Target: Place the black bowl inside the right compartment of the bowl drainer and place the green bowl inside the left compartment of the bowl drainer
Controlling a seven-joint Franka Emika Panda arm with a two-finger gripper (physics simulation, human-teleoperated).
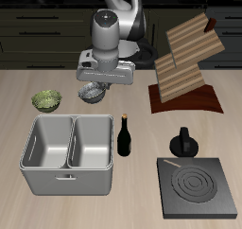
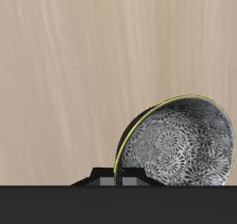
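The black bowl hangs tilted just above the table, behind the bowl drainer. My gripper is shut on the bowl's rim. In the wrist view the black bowl shows its pale speckled inside, and its rim runs down between the two fingers of the gripper, which stand close together. The green bowl rests on the table beside the black bowl, apart from it. The drainer's two basins hold nothing.
A dark wine bottle stands close beside the drainer. A black stove knob and a flat stove plate sit nearer the table's front edge. A wooden rack stands farther back.
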